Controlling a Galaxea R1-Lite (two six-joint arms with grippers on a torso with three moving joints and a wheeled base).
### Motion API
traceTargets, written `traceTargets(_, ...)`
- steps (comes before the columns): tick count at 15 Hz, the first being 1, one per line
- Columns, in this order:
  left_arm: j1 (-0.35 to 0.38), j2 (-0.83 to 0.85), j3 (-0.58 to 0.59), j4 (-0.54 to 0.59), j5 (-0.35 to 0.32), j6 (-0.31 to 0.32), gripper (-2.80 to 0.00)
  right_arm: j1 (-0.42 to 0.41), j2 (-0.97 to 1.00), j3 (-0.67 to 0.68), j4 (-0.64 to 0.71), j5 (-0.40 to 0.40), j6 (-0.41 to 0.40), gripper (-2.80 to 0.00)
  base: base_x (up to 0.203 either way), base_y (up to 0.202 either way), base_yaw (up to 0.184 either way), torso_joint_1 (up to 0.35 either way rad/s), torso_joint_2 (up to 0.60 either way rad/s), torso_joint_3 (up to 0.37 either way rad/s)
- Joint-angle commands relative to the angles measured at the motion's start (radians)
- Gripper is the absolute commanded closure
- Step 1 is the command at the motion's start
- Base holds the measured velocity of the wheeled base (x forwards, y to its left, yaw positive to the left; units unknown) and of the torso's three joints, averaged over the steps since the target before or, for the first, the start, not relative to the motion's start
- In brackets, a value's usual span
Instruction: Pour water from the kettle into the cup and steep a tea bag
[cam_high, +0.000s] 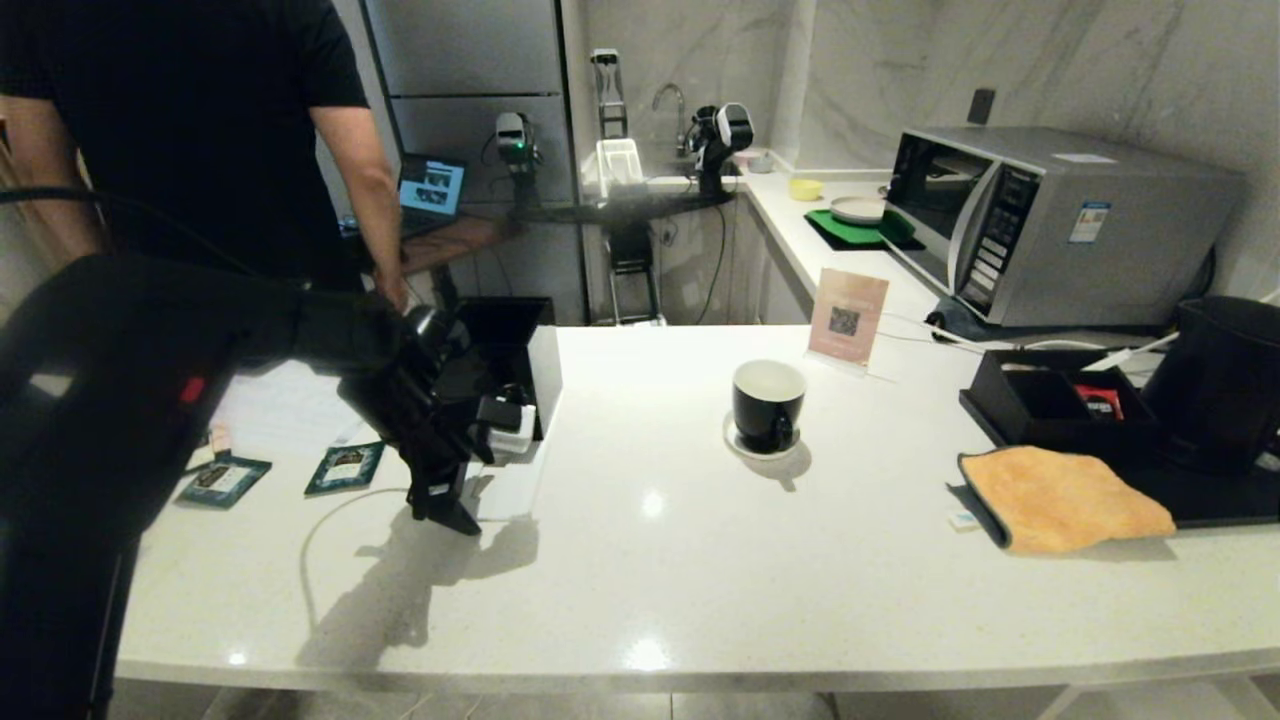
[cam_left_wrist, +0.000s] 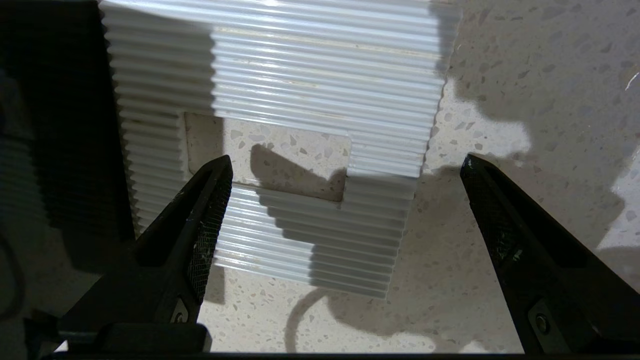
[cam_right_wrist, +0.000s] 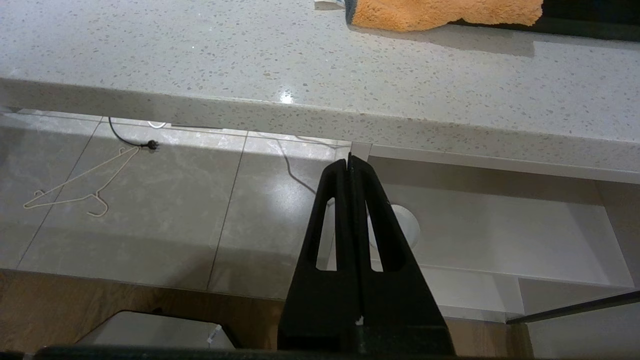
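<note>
A: From the head view, what is crowding the counter (cam_high: 640, 560)?

B: A microwave (cam_high: 1050, 220) is sitting at the far right corner, a black open box (cam_high: 1060, 400) in front of it, and an orange cloth (cam_high: 1065, 497) is lying toward the right edge. A person (cam_high: 200, 130) is standing at the far left. The cup (cam_high: 767, 403) is resting on its saucer near the middle, and the kettle (cam_high: 1225, 380) is standing at the right edge.

A: And the left gripper (cam_high: 445, 505)?

B: It is hanging over the left part, pointing down, well apart from cup and kettle.

A: Left wrist view?

B: The left gripper (cam_left_wrist: 345, 170) is spreading its jaws wide, holding nothing, above a white ribbed piece (cam_left_wrist: 320, 75).

A: Right wrist view?

B: The right gripper (cam_right_wrist: 349, 161) is pressing its jaws together, empty, hanging beyond the counter's near edge, over the floor (cam_right_wrist: 125, 210).
</note>
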Motion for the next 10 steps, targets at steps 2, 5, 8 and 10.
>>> traceTargets(2,0.001,0.028,0.002,0.005,0.011,0.008,-2.8,0.0,0.001,0.0,0.0,0.0,-0.001,0.0,0.0,0.0,0.0,0.0,0.0,0.0)
traceTargets(5,0.001,0.036,0.003,0.006,0.014,0.008,-2.8,0.0,0.001,0.0,0.0,-0.001,0.0,0.0,0.0,0.0,0.0,0.0,0.0,0.0)
traceTargets(8,0.0,0.033,0.009,0.013,0.028,0.009,-2.8,0.0,0.001,0.0,0.0,0.0,-0.001,0.0,0.0,0.0,0.0,0.0,0.0,0.0)
traceTargets(10,-0.003,0.026,0.017,0.019,0.028,0.008,-2.8,0.0,0.001,0.0,0.0,0.0,-0.001,0.0,0.0,0.0,0.0,0.0,0.0,0.0)
